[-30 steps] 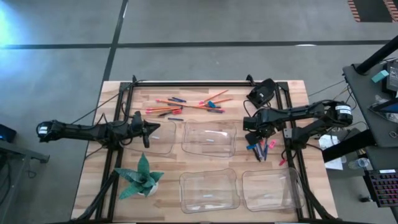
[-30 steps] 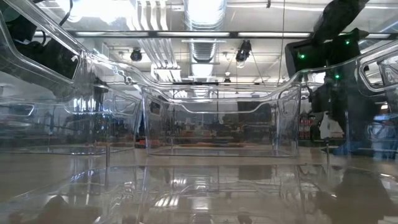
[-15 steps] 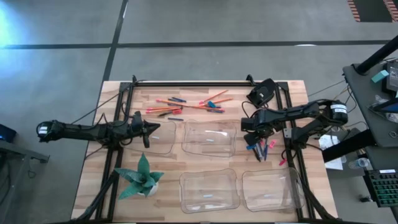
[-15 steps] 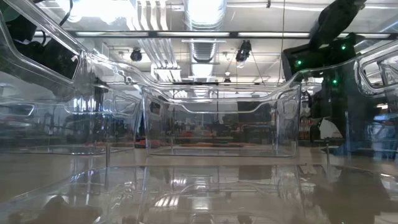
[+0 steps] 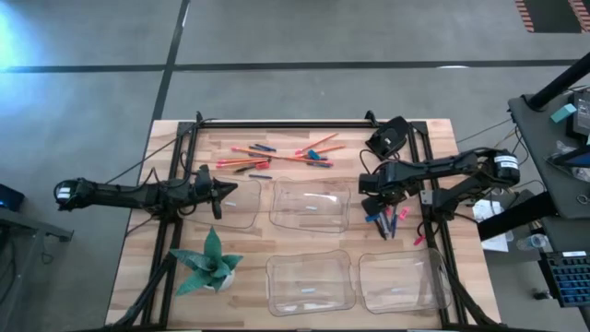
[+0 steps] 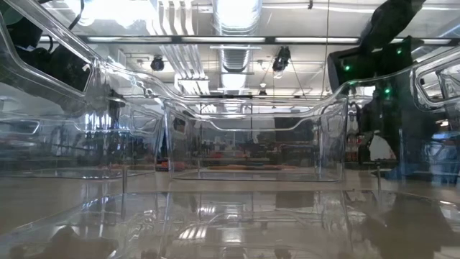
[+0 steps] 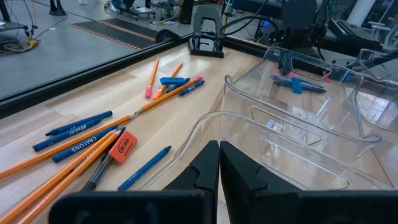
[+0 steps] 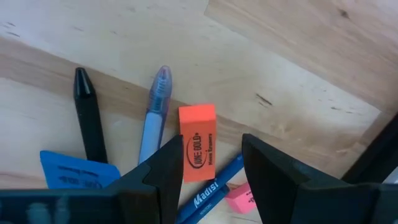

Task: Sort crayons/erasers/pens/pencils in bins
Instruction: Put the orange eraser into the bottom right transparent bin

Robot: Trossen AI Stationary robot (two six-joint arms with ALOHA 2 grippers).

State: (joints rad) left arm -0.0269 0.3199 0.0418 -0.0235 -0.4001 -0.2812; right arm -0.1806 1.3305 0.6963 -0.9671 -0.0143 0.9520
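- Near edge of the tabletop [image 5: 129,277]: two empty bins [image 5: 311,281] side by side, with a green paper plant [image 5: 210,261] to their left.
- Middle right: the right tool [image 5: 371,195] hangs with its jaws apart and nothing between them, low over a small heap of items. Its wrist view shows an orange eraser [image 8: 198,142] straight ahead between the fingers, lying among a black crayon [image 8: 89,116], a clear blue pen [image 8: 154,114] and a blue crayon [image 8: 208,196].
- Middle left: the left tool [image 5: 218,191] waits with jaws closed and empty at the rim of the far-left bin [image 5: 241,205].
- Far side: orange pencils [image 5: 277,154], blue crayons and a red eraser [image 7: 122,145] lie scattered, unsorted.
- Step in hand, as I judge it: picking the orange eraser. Next, the right tool should drop, close on its long sides without catching the pen, then carry it to a bin.
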